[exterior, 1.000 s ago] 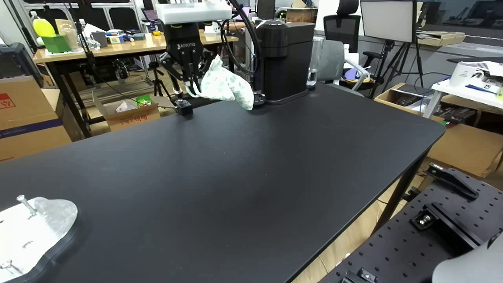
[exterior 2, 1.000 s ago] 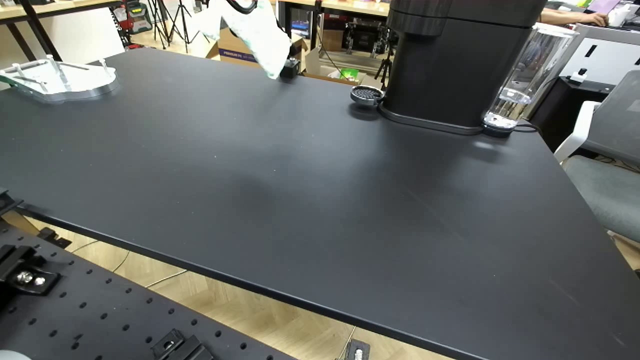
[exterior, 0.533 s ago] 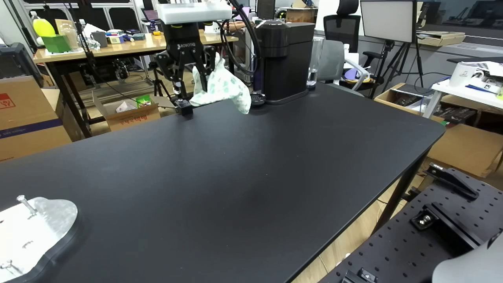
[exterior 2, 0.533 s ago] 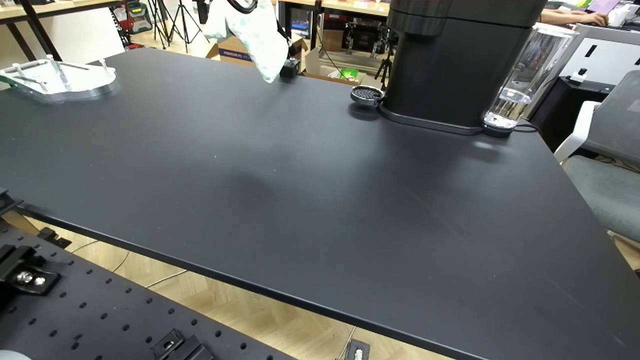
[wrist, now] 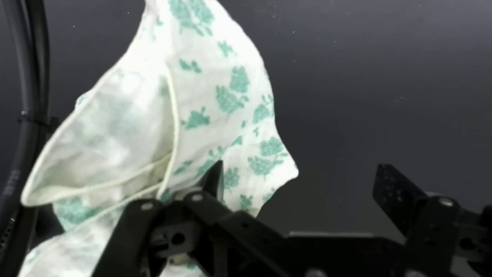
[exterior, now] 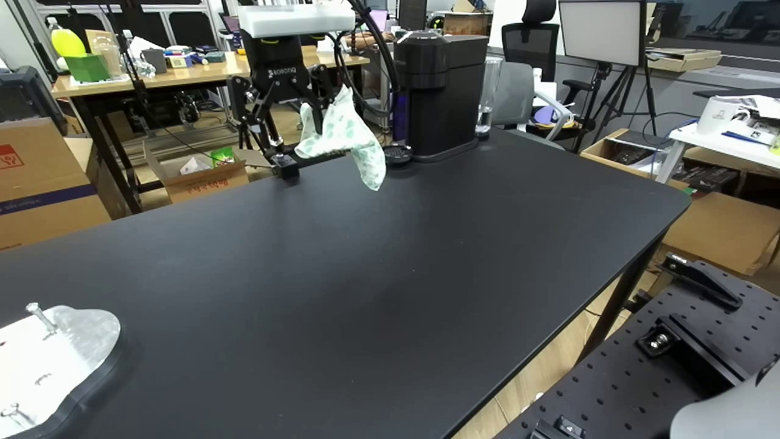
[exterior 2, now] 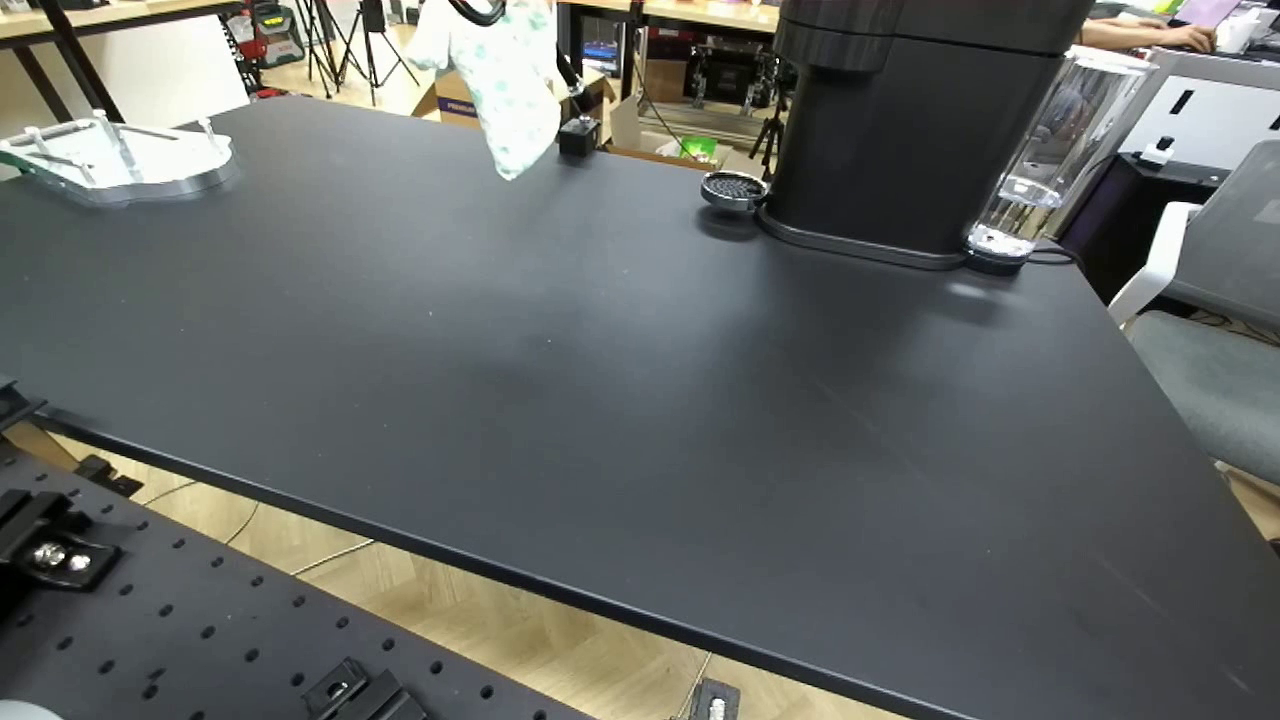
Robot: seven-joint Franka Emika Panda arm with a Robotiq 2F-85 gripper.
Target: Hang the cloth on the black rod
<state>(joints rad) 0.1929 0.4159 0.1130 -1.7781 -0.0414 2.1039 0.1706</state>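
Note:
The white cloth (exterior: 347, 131) with green leaf prints hangs above the far table edge, its lower corner drooping. It also shows in another exterior view as the cloth (exterior 2: 505, 95). My gripper (exterior: 292, 137) stands wide open, one finger (exterior: 317, 119) against or just beside the cloth. In the wrist view, the gripper (wrist: 302, 169) has its left finger over the cloth (wrist: 226, 100); the right finger is well clear of it. A dark rod (exterior 2: 567, 72) rises from a clamp at the table edge and passes behind the cloth, which hides most of it.
A black coffee machine (exterior: 439, 97) stands right of the cloth, its round drip tray (exterior: 397, 154) close by. The clamp (exterior: 284, 166) grips the table's far edge. A metal plate with pegs (exterior: 73, 341) lies at the near left. Black cables (wrist: 27, 77) run beside the gripper.
My gripper's fingers have spread from nearly shut to wide apart, and the hand has shifted slightly left. The cloth's free corner has dropped lower while its upper part stays raised.

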